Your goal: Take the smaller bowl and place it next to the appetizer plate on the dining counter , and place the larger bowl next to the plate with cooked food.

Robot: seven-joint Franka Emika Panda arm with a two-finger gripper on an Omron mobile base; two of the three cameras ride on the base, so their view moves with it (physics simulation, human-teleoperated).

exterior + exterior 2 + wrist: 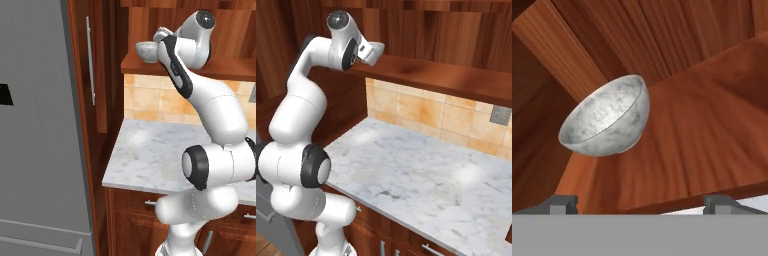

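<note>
The smaller bowl is mottled grey-white and stands upright on a wooden shelf. In the left base view this bowl sits at the shelf's left end, just left of my raised hand. My gripper is open and points at the bowl from a short distance, touching nothing. Its two dark fingertips stand wide apart below the bowl, which sits left of centre between them. The larger bowl, the appetizer plate and the dining counter are out of view.
Under the shelf runs a marble worktop backed by orange tiles. A tall wood cabinet with a long handle and a grey fridge stand to the left. Wooden panels close in behind and above the bowl.
</note>
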